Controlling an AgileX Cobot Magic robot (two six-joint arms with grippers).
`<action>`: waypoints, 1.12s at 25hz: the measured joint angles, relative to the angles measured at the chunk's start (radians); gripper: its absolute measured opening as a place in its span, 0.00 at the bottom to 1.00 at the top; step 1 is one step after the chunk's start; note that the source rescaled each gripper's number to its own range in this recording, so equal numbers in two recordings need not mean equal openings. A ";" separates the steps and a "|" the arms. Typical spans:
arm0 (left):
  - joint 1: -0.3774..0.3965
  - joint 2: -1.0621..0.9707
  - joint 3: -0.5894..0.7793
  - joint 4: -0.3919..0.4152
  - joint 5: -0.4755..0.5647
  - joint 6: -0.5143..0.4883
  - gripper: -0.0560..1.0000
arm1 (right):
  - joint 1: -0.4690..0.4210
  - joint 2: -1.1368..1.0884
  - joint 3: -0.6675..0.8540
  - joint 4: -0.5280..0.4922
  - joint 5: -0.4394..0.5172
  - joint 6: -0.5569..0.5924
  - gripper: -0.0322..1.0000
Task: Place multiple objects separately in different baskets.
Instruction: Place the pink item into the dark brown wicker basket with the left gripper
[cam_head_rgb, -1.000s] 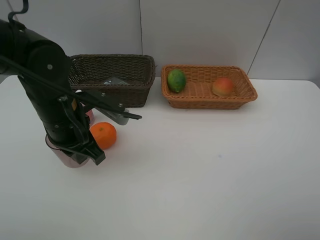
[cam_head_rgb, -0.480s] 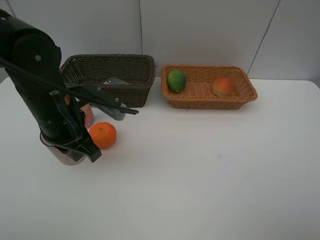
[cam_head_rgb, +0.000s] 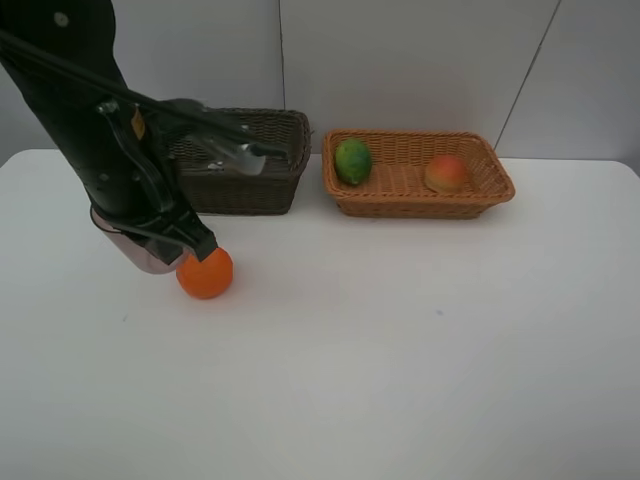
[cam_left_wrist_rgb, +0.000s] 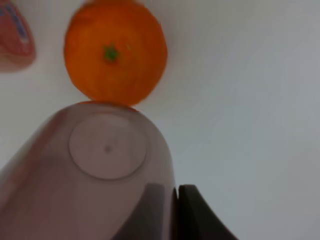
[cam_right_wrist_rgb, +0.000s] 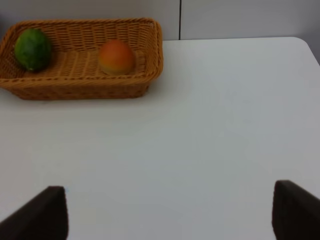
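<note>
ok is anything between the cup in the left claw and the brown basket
Yes, the pink bottle is. The cup in the left claw hangs by the orange, which lies away from the brown basket, but the arm hides part of the gap.

Bright, even light casts soft shadows; the left wrist view's close cup is blurred.

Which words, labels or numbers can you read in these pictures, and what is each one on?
No text is legible anywhere.
Blue print on the pink bottle: too blurred to read.
Small yellow sticker on the left arm: too small to read.
</note>
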 joint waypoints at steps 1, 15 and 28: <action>0.000 0.000 -0.025 0.009 0.003 0.000 0.06 | 0.000 0.000 0.000 0.000 0.000 0.000 0.89; 0.151 0.000 -0.284 0.104 -0.109 -0.033 0.06 | 0.000 0.000 0.000 0.000 0.000 0.000 0.89; 0.384 0.158 -0.289 0.097 -0.354 -0.241 0.06 | 0.000 0.000 0.000 0.000 0.000 0.000 0.89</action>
